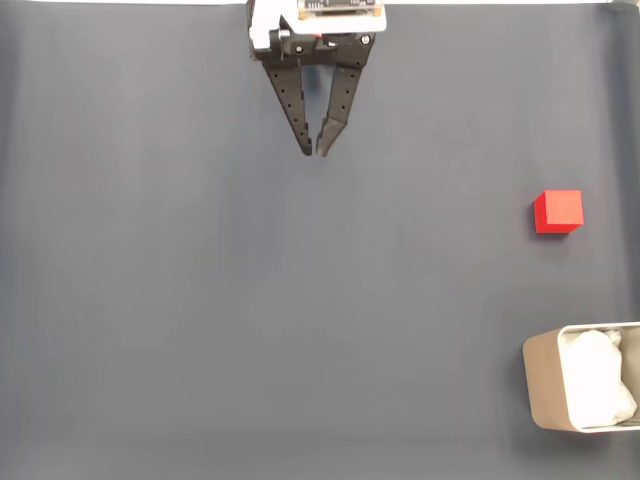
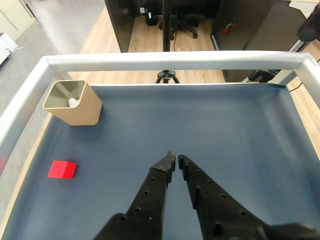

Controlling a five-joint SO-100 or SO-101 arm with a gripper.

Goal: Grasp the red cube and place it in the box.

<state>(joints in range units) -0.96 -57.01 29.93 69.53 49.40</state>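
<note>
My tool (image 1: 313, 151) hangs over the bare dark worktop (image 1: 250, 320), its tips nearly touching and gripping nothing. In the fixed view the red cube (image 1: 558, 211) lies far to the right, above the box (image 1: 545, 388), apart from it

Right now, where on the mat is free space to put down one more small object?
Most of the dark mat is bare: everything left of the red cube and the box, below the gripper. The tightest spot is the gap between cube and box at the right edge.
</note>
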